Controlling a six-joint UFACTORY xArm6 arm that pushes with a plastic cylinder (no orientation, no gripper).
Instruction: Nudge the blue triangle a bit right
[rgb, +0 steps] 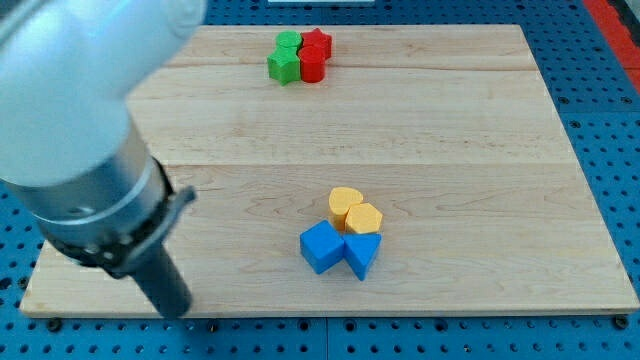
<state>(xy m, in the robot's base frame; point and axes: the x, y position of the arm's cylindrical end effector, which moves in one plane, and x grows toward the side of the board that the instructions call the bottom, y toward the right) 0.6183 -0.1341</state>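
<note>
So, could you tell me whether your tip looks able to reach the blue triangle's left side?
Probably not directly: my tip sits far to the view's left, and the blue cube touches the blue triangle on that side.

Arm is entering from the view's top left, filling that corner as a large pale, blurred housing. Below it a dark grey cylindrical collar with a small lug on its right side is narrowing into the straight dark rod. Rod is slanting down and toward the view's right. My tip (176, 308) is sitting near the view's bottom left, close to the lower edge.
</note>
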